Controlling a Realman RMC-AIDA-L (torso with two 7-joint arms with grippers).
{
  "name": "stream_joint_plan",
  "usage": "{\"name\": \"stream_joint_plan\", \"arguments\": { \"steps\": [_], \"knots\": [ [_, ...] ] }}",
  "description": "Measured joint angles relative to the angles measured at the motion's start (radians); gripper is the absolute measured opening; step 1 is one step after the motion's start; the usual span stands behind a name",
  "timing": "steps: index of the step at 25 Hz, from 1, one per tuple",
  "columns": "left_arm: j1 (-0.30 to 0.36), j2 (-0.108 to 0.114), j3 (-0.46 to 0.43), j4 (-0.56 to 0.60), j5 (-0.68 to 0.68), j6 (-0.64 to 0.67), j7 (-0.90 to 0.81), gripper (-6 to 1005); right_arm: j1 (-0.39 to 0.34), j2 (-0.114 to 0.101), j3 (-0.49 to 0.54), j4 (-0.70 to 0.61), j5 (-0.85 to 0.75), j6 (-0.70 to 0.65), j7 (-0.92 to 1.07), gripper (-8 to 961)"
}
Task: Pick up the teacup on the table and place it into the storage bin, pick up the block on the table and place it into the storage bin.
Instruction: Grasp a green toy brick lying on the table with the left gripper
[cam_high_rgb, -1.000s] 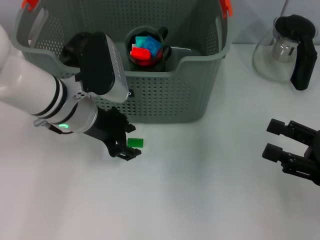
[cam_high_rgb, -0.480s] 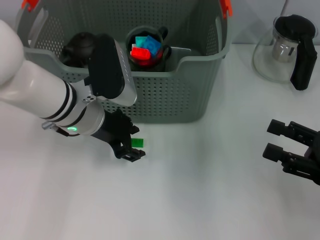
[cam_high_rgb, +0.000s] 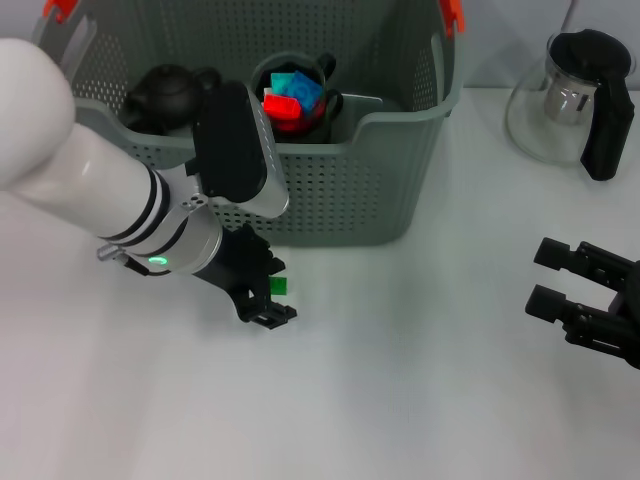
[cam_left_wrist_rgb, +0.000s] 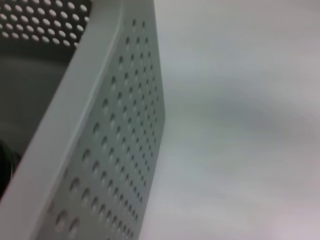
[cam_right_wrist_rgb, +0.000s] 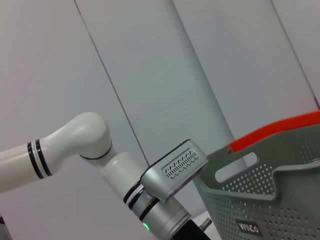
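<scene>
The left gripper (cam_high_rgb: 268, 300) sits low on the table w/ its fingers spread either side of the green block (cam_high_rgb: 276, 285), not yet closed on it, just in front of the storage bin's (cam_high_rgb: 400, 190) near wall. The block lies flat on the white table (cam_high_rgb: 400, 400), small and thin. It looks rigid and very light, prob. plastic or foam, so it should lift w/ little force. Its low profile means the fingertips must reach nearly to the tabletop and pinch its two opposite side edges, or it may slide or tip out.

The teacup (cam_high_rgb: 296, 97) already stands inside the bin, toward the far middle, w/ red and blue pieces in it; a dark teapot-like item (cam_high_rgb: 165, 92) sits to its left. The right gripper (cam_high_rgb: 545, 275) rests idle at the near right, fingers apart, holding nothing. A glass jug w/ black handle (cam_high_rgb: 575, 100) stands far right.
</scene>
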Motion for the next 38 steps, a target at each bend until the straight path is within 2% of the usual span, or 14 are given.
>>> {"name": "stream_joint_plan", "arguments": {
  "steps": [8,15,22,25,34,38],
  "knots": [
    [-0.01,0.003,0.01,-0.027,0.007,-0.021,-0.015,628,0.001,0.0,0.0,0.0,0.0,0.004,0.0,825],
    [-0.002,0.004,0.01,-0.011,0.02,0.025,-0.015,628,0.004,0.0,0.0,0.0,0.0,0.007,0.0,825],
    [0.05,0.001,0.009,0.081,0.016,0.126,-0.008,627,0.006,-0.002,0.0,0.0,0.0,0.008,0.0,825],
    [0.065,-0.002,0.01,0.113,0.013,0.114,-0.024,627,0.007,-0.002,0.0,-0.001,-0.002,0.01,0.0,825],
    [0.068,-0.003,0.051,0.105,0.042,0.081,-0.065,627,0.009,-0.002,0.0,-0.005,-0.003,0.01,0.006,826],
    [0.067,-0.003,0.052,0.104,0.048,0.081,-0.069,549,0.008,-0.002,0.0,-0.004,-0.003,0.01,0.006,826]
  ]
}}
